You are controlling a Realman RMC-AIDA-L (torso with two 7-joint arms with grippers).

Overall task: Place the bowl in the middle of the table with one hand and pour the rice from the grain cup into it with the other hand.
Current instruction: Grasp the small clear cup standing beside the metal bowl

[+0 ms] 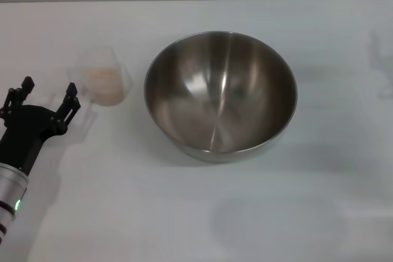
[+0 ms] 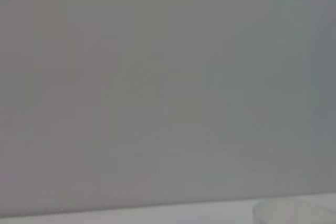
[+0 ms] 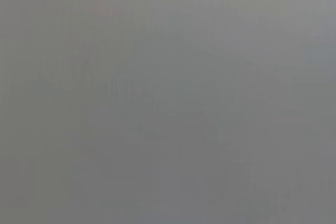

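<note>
Now: reach for grain cup, bowl set

Left gripper (image 1: 48, 93) spread wide, nothing pinched, just short of grain cup (image 1: 101, 78) with rice (image 1: 105, 84). Bowl (image 1: 220, 93) right of cup, mid table (image 1: 123, 213), presumably placed for pouring. Right gripper out of view.

My head camera looks forward and down from above, taking in the bench (image 1: 184, 213) up to its far edge. My left wrist camera sits low, facing a blank wall — sharing only a strip of bench (image 2: 157, 213) and the cup's top. My right wrist camera shows featureless grey.
</note>
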